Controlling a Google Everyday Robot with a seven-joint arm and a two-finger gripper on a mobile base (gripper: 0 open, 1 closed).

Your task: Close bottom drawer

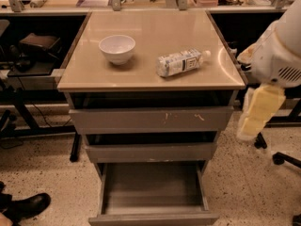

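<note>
The bottom drawer [153, 187] of the beige-topped cabinet [150, 25] is pulled far out. Its deep grey tray looks empty and its plain front panel [153, 219] is at the lower edge of the view. The middle drawer [150, 152] and the top drawer [150, 120], which has pale scratch marks, each stick out a little. My arm, white with a pale yellow part, hangs at the right of the cabinet. My gripper [256, 114] is beside the top drawer's right end, apart from the cabinet and well above the bottom drawer.
A white bowl [117, 48] and a plastic bottle lying on its side [181, 62] are on the cabinet top. A black shoe [26, 206] is on the floor at lower left. Chair castors [282, 158] are at right. Dark desks with equipment flank the cabinet.
</note>
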